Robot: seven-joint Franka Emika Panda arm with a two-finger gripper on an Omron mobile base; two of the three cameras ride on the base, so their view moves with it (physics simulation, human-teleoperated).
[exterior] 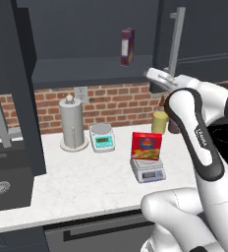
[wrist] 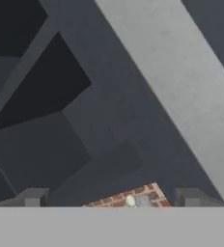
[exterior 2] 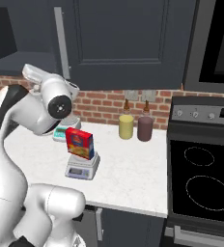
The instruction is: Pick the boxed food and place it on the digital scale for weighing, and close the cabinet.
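The red boxed food [exterior: 146, 146] [exterior 2: 80, 143] stands upright on the small grey digital scale [exterior: 148, 172] [exterior 2: 81, 170] at the counter's middle. My gripper [wrist: 111, 198] is open, its two tips wide apart with nothing between them. It is raised well above the box, close to the dark cabinet [exterior: 199, 34] and its silver bar handle [exterior: 176, 39] [exterior 2: 62, 43]. The handle crosses the hand view as a pale diagonal bar [wrist: 181, 91]. The cabinet's left door [exterior: 22, 88] stands swung open, and its right door is shut.
A narrow dark purple box [exterior: 128, 47] stands on the open cabinet shelf. On the counter are a teal-and-white scale [exterior: 102, 138], a paper towel holder [exterior: 71, 123], a yellow bottle [exterior 2: 126, 126] and a dark bottle [exterior 2: 145, 128]. The sink [exterior: 3, 182] lies left, the stove [exterior 2: 201, 178] right.
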